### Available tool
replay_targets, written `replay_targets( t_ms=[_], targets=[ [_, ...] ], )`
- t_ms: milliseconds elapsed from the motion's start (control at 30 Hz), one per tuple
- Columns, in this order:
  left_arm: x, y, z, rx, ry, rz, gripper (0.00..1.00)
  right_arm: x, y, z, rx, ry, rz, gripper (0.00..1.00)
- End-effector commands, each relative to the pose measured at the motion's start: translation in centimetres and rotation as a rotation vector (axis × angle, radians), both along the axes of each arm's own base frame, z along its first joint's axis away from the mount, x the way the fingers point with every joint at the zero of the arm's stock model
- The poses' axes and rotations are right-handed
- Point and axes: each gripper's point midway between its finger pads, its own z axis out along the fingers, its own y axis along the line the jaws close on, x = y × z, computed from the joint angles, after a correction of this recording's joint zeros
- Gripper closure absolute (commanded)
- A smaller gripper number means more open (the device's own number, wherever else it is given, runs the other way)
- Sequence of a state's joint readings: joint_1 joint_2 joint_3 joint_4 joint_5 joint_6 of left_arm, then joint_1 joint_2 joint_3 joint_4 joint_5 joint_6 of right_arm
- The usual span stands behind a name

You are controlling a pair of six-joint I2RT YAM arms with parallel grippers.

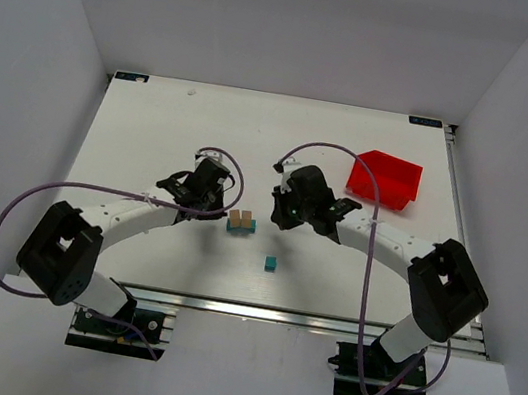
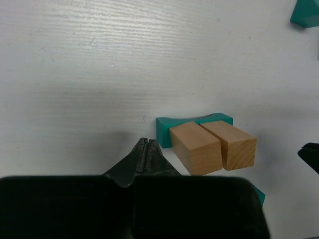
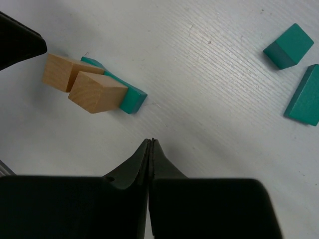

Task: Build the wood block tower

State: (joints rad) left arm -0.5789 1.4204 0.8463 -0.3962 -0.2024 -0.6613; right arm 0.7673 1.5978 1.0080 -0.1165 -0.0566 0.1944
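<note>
Left claw (image 2: 147, 149) & right claw (image 3: 150, 149) both pressed together, empty. Tan blocks (image 2: 212, 145) w/ teal piece (image 2: 192, 121) sit mid counter (image 1: 155, 119) btwn them. Spread wide, come down square over loose teal cube (image 1: 271, 263), lift gently.

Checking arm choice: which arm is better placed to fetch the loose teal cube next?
Probably right: the teal cube lies nearer the right gripper, while the wood block tower stands between it and the left gripper. Both shut, empty.
</note>
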Motion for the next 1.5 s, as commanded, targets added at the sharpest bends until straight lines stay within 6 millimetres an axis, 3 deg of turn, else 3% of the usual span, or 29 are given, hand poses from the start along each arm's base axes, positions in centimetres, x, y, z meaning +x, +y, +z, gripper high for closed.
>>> replay_targets(
  t_ms=[0, 633, 933, 1167, 1467],
  targets=[
    [2.0, -1.2, 2.1, -0.041, -0.096, -0.028, 1.0, 1.3, 2.0, 1.7, 0.048, -0.047, 0.022, 1.0],
    [1.9, -3.4, 0.8, -0.085, -0.06, -0.132, 1.0, 1.3, 4.3, 0.2, 0.06, 0.009, 0.084, 1.0],
    [1.9, -3.1, 0.6, -0.072, -0.055, -0.123, 1.0, 0.7, 4.8, 0.0, 0.066, 0.023, 0.109, 1.0],
    [1.6, -1.7, 0.4, -0.019, -0.045, -0.081, 1.0, 0.4, 4.9, -0.2, 0.065, 0.031, 0.119, 1.0],
    [1.4, -3.1, 1.2, -0.062, -0.066, -0.131, 1.0, 0.1, 5.4, -0.3, 0.069, 0.035, 0.137, 1.0]
  ],
)
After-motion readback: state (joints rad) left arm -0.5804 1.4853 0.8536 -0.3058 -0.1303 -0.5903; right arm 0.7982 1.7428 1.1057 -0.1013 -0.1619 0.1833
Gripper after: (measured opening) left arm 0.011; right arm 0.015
